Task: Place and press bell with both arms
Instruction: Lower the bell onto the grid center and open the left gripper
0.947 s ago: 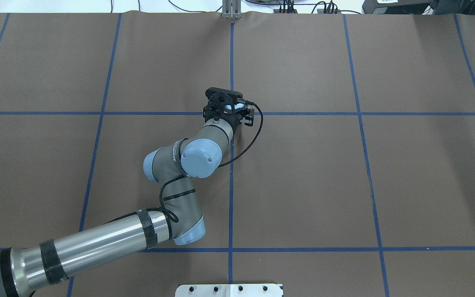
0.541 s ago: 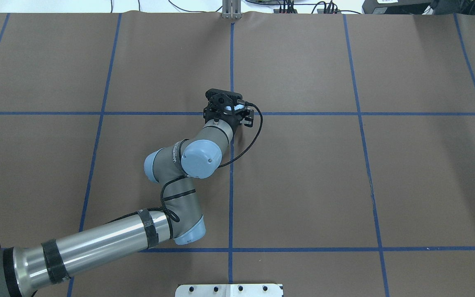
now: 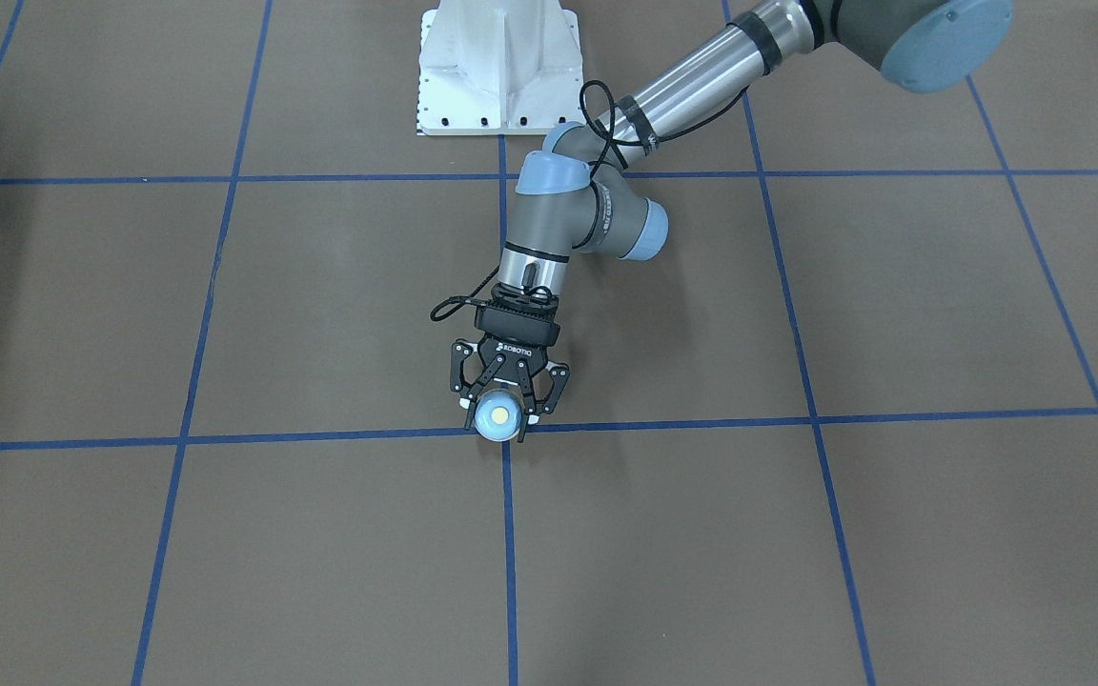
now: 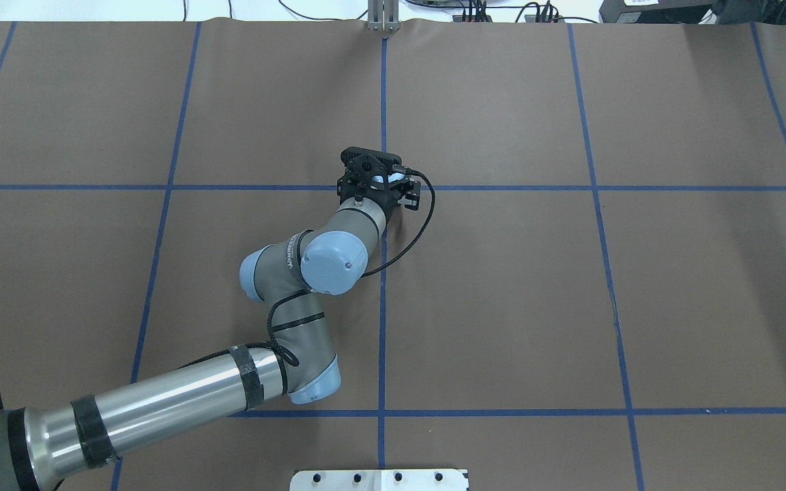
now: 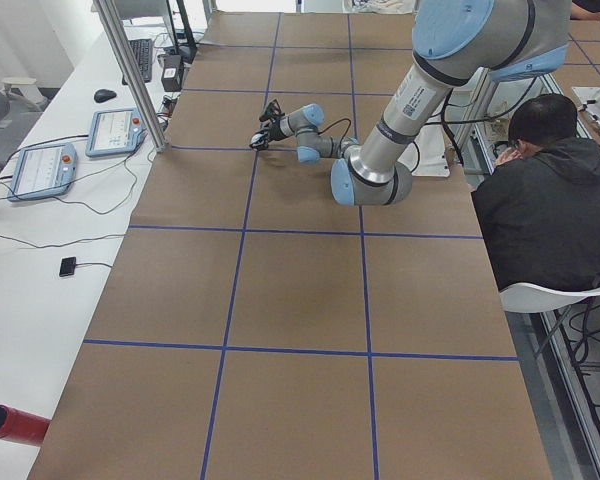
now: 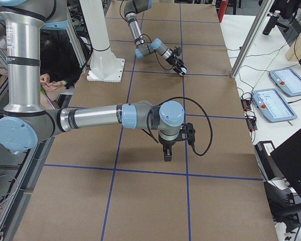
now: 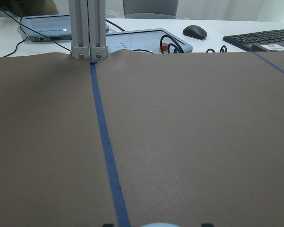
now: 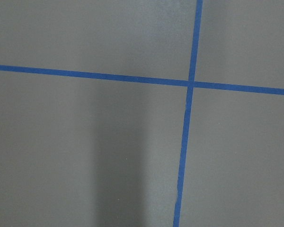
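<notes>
The left gripper (image 3: 501, 417) clasps the bell (image 3: 498, 416) at mid-bench (image 3: 797, 534), well off toward nine o'clock, robot facing twelve, from the right gripper (image 6: 167, 156), whose grip I cannot tell.

Brown table (image 4: 502, 307); blue tape grid (image 4: 382, 307)

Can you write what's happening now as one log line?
left end effector: shut on bell | bell: at crossing of blue tape | right end effector: above table, open or shut unclear
</notes>
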`<state>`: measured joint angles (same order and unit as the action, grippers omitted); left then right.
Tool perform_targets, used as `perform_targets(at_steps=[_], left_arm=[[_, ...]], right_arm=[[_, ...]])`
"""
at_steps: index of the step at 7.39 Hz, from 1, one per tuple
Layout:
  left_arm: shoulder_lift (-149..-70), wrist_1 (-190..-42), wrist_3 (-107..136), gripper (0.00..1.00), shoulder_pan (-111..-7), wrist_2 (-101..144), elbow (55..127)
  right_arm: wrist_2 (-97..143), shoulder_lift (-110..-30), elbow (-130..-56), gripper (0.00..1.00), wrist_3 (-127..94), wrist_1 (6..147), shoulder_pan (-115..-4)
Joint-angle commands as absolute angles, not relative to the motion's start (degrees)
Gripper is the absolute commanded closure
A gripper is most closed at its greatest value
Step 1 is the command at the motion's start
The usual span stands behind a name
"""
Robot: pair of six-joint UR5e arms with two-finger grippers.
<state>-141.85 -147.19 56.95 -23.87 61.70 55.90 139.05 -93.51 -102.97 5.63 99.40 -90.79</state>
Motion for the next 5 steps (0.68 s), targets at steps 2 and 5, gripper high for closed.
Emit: perform_targets(at_steps=[2,5], left_arm=[[-142.0,-147.2,57.0,1.00,-23.8,61.7,55.5],[-142.1,-147.1,57.0,0.01,-23.9,61.9,55.4]], right_arm=[[139.0,-93.5,-102.9,0.00,5.6,99.4,-90.8],[139.0,-93.5,-102.9,0.00,5.6,99.4,-90.8]])
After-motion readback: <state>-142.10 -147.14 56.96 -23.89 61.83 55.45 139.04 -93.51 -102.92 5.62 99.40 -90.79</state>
